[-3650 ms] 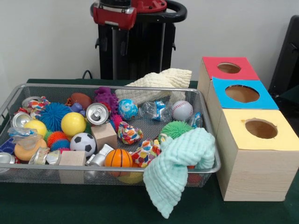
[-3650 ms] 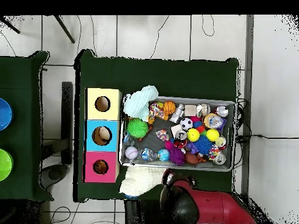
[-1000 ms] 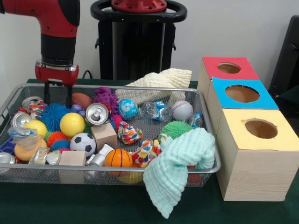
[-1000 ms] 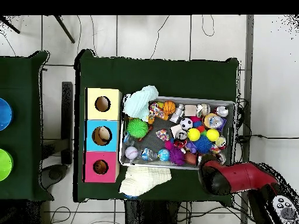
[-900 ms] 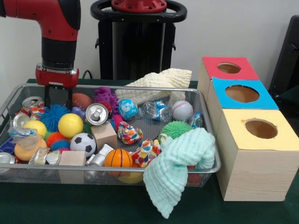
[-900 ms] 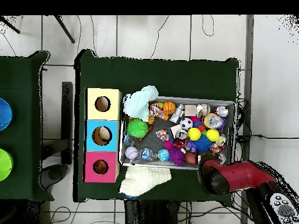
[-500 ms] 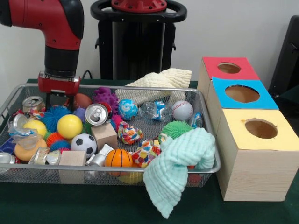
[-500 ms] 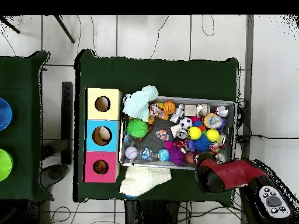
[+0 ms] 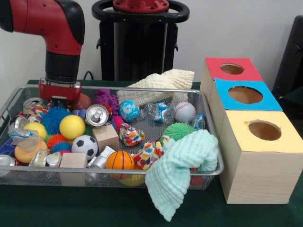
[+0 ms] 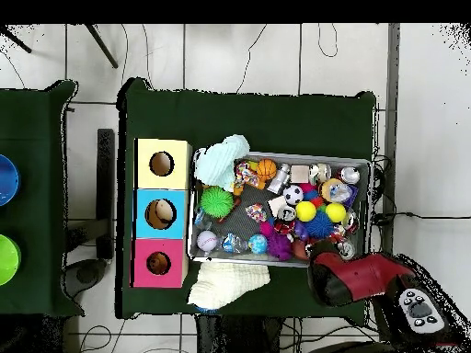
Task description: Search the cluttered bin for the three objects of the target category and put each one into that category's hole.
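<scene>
gripper (image 9: 59, 100) low in the cluttered bin (image 9: 142, 173), its grip seemingly hidden.

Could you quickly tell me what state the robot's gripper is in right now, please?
Gripper: down in the silver wire-mesh basket among the clutter; whether it is open, closed or holding anything cannot be told.

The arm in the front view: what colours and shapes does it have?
The arm has a glossy red rounded elbow with a black cap, then a black cylindrical section below it. It ends in a red block above the gripper. No cables or markings show on it.
</scene>
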`<action>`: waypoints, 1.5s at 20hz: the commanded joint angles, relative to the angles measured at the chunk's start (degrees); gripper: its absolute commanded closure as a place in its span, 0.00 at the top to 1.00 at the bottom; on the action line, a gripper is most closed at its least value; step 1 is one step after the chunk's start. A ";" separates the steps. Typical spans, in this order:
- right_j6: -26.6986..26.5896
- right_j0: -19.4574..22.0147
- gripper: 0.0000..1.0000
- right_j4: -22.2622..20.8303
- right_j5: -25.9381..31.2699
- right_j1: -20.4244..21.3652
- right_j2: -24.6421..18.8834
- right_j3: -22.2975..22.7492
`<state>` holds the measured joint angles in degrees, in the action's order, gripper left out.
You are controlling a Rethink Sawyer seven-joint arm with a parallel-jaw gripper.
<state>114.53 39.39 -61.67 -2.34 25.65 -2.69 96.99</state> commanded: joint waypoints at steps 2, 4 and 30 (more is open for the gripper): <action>6.95 -2.70 0.00 4.68 -6.76 -4.61 -1.64 -6.41; 7.38 -3.76 0.00 5.99 -7.23 -4.92 -1.68 -5.80; 11.53 -13.07 0.00 22.72 -3.76 -2.40 -3.52 5.20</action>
<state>114.53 29.96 -45.49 -3.38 24.86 -0.41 99.98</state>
